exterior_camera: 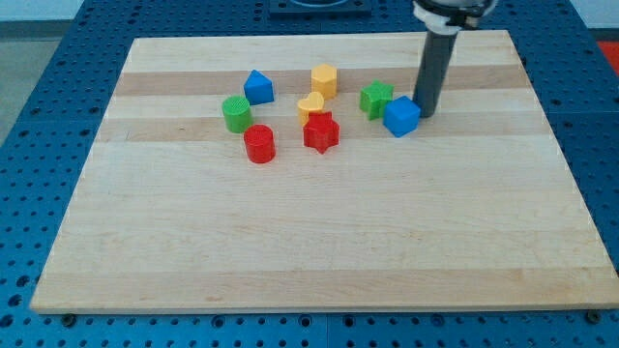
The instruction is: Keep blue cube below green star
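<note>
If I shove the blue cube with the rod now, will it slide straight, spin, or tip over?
The blue cube sits flat on the smooth wooden board, so it will probably slide, not tip. My tip is at its right side, seemingly near a corner, so an off-centre push may spin it. The green star sits close on its upper left and could get bumped.

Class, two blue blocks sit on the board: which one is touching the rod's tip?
The blue cube, beside the green star; my tip touches it. The other blue block sits far left.

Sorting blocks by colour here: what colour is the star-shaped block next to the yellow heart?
Red. The red star shows clearly in the camera view, just below the yellow heart.
</note>
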